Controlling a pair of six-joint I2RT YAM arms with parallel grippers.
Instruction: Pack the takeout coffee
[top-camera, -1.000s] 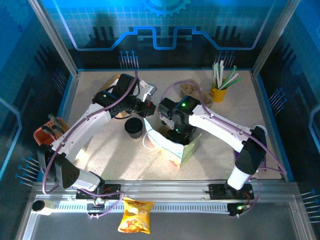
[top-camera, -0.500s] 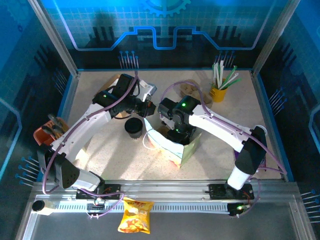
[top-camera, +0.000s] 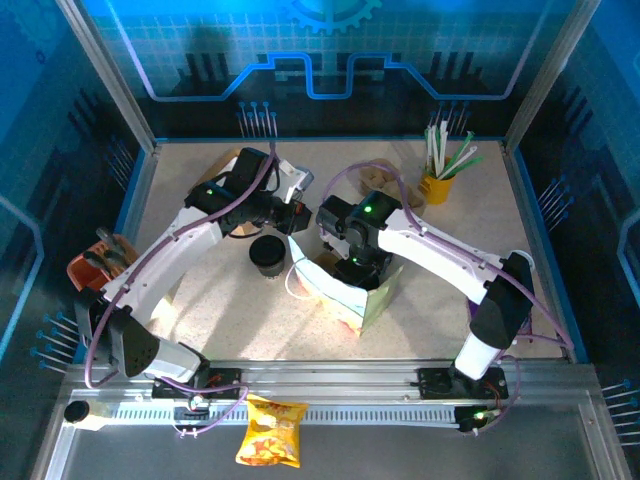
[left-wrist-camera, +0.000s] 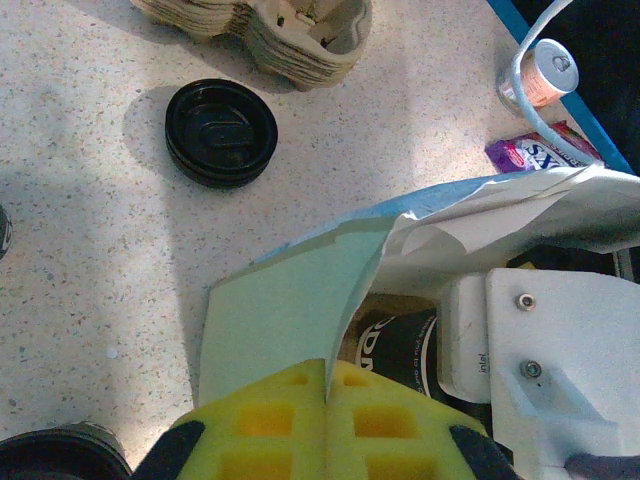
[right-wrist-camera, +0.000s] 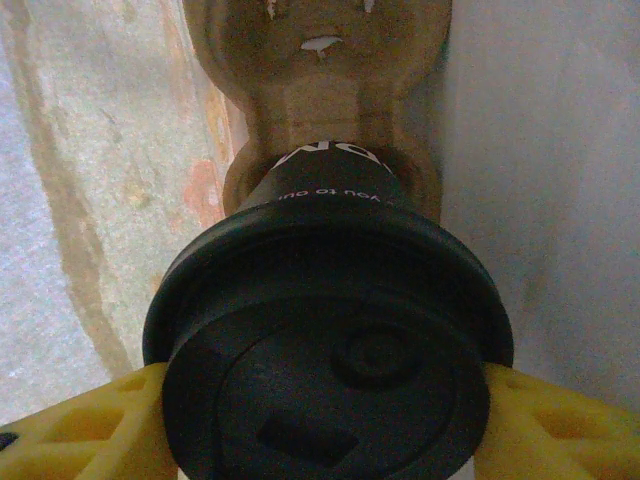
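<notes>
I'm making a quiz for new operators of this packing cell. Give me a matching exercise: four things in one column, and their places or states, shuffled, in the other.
Things:
1. left tool
2. right tool
3. stack of black lids
4. chip packet

Places or states:
A. lying on the metal frame at the near edge
B. closed around the takeout coffee cup inside the bag
C. on the table beside the cardboard carriers
D. pinching the paper bag by its rim

Pairs: 1-D, 2-B, 3-C, 4-A
</notes>
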